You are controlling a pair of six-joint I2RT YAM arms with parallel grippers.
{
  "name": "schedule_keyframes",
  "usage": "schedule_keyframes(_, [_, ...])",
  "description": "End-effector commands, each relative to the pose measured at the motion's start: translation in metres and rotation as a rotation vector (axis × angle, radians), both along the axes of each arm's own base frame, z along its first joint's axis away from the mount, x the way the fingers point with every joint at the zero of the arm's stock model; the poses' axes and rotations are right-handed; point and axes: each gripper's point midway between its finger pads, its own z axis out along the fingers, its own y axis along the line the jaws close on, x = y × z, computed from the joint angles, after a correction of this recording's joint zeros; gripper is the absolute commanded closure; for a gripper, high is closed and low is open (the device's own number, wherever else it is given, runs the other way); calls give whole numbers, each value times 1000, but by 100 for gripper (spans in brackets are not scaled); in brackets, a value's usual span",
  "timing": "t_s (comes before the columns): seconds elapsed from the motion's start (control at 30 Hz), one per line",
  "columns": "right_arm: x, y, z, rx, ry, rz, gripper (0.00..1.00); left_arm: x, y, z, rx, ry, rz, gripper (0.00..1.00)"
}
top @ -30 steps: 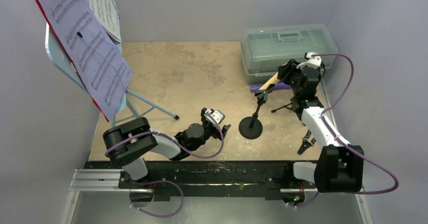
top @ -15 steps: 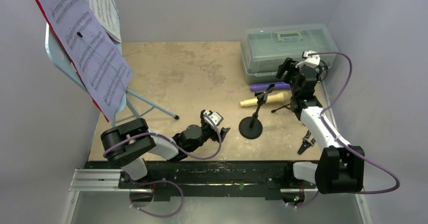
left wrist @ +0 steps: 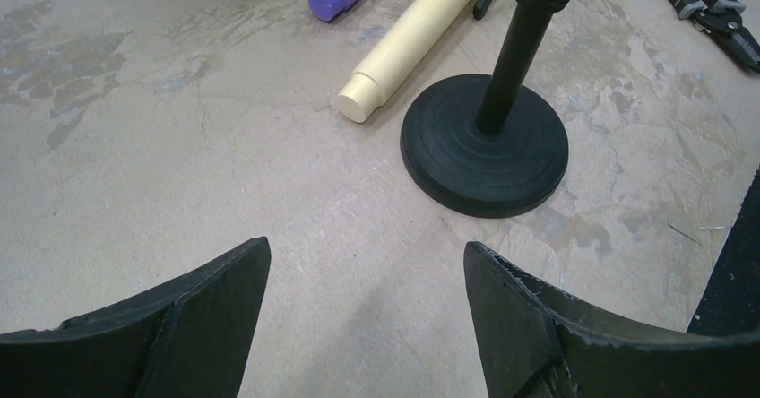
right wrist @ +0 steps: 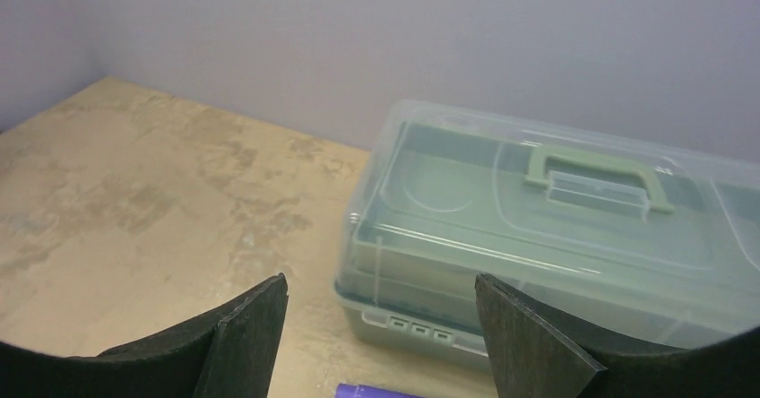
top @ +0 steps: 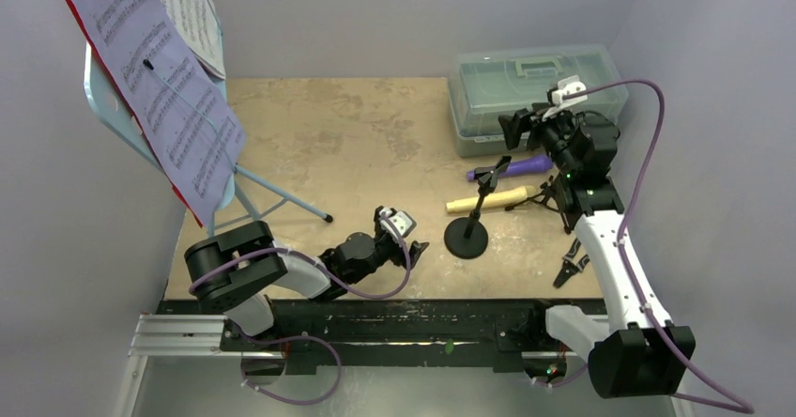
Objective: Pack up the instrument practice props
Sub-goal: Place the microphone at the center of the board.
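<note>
Two microphones lie on the table, and both grippers are spread wide and empty.

One purple microphone (top: 526,165) and one cream microphone (top: 488,199) lie side by side near the translucent box (top: 535,84). One round-based mic holder (top: 466,239) stands just in front of them, and the thin legs of a second holder (top: 526,202) show beside the right arm. One light-blue music rest (top: 101,93) stands far left, carrying sheet music (top: 160,98) over a red folder (top: 192,212). One pair of pliers (top: 571,265) lies at the right. The table (top: 329,126) is mottled beige stone with pale grey-lilac walls around it. The left gripper (left wrist: 366,250) sits low, facing the round base with its jaws apart. The right gripper (right wrist: 380,283) is raised, facing the box with its jaws apart.
</note>
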Motion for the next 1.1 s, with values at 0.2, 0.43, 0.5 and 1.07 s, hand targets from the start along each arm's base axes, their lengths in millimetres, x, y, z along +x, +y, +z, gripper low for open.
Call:
schedule_keyframes(0.2, [-45, 15, 1, -164, -57, 215, 13, -21, -18, 34, -151, 13, -161, 14])
schedule_keyframes(0.43, [-54, -10, -14, -152, -25, 180, 10, -30, -28, 47, -206, 15, -244, 7])
schedule_keyframes(0.5, [-52, -12, -15, -139, -17, 165, 9, -32, -34, 50, -203, 2, -278, 8])
schedule_keyframes(1.07, [-59, -57, -54, -113, 75, 20, 1, -18, -105, 100, -223, -349, -489, 11])
